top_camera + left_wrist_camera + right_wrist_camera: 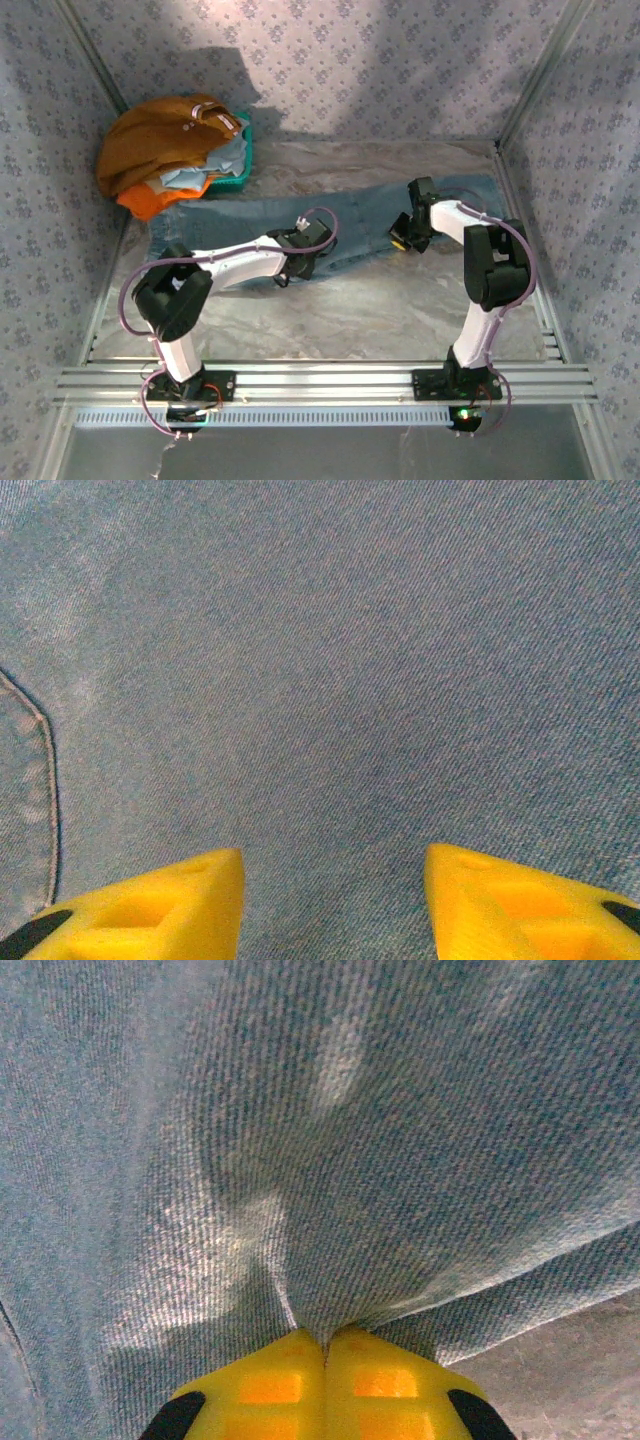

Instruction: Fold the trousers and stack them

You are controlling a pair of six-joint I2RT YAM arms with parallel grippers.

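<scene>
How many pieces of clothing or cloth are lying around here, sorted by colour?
Blue denim trousers: 1
Mustard-brown garment: 1
Orange cloth: 1
Pale blue cloth: 1, as far as the pile shows
Total: 4

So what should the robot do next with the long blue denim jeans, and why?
Probably open the right gripper and close it again on the faded blue denim jeans. The left gripper's yellow fingers stand apart over flat cloth, while the right gripper is shut, pinching a pucker of denim.
</scene>
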